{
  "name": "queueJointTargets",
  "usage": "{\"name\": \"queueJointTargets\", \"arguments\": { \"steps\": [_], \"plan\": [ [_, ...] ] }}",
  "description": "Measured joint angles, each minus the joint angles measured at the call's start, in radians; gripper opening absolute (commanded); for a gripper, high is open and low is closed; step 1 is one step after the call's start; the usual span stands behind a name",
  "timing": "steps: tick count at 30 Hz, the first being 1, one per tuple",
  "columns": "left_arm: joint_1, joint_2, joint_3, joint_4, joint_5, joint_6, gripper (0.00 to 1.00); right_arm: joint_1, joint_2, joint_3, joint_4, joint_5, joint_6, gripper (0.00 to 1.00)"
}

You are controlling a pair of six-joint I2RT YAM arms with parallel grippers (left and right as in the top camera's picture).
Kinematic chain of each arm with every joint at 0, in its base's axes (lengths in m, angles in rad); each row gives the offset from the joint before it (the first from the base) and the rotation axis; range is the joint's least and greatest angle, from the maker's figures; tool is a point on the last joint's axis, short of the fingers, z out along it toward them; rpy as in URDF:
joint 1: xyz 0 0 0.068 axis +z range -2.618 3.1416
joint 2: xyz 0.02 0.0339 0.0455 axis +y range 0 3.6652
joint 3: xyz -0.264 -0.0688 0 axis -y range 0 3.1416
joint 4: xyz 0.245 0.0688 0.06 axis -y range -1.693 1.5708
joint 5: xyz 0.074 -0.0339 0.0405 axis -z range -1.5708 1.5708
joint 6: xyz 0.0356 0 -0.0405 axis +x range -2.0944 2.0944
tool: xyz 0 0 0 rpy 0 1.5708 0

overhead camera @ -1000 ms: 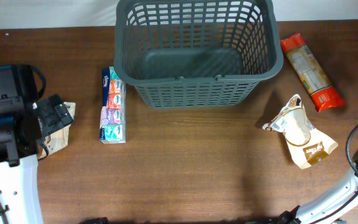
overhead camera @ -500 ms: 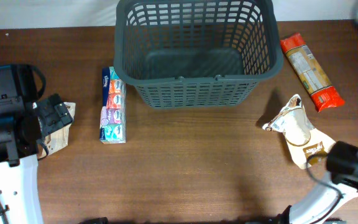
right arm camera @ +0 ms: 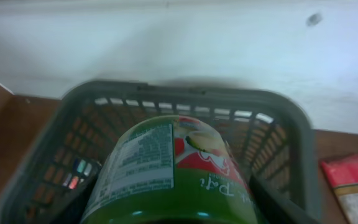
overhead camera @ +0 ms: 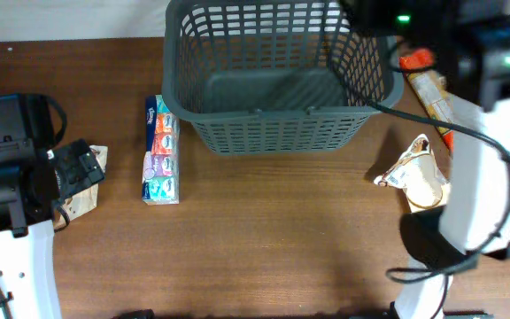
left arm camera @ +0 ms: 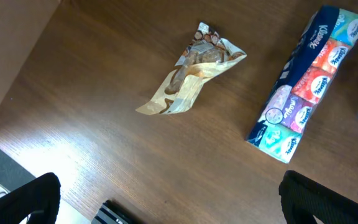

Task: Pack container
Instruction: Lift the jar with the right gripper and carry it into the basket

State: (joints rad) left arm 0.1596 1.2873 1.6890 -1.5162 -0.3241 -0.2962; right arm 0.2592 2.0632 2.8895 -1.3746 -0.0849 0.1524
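Container point(overhead camera: 277, 133): far centre of table, mouth up, long axis left-to-right.
Right gripper point(right arm camera: 173, 208): fingers clamped on green can point(right arm camera: 173, 165), raised by the container's right end.
Left gripper point(left arm camera: 169, 186): fingers spread wide, empty, near snack bag point(left arm camera: 188, 78).

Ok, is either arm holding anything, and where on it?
The right gripper holds a green can over the container; the grip point is out of view. The left gripper is open, empty.
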Motion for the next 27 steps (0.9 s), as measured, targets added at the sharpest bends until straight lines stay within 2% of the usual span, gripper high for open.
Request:
{"name": "queueJointTargets", "arguments": {
  "steps": [11,27],
  "plan": [
    [0.000,0.000,0.000,-0.026,0.031,0.000,1.00,0.032,0.236,-0.016,-0.115,0.055,0.011,0.04],
    [0.000,0.000,0.000,-0.040,0.037,0.000,1.00,0.031,0.453,-0.016,-0.208,0.089,0.069,0.04]
  ]
}}
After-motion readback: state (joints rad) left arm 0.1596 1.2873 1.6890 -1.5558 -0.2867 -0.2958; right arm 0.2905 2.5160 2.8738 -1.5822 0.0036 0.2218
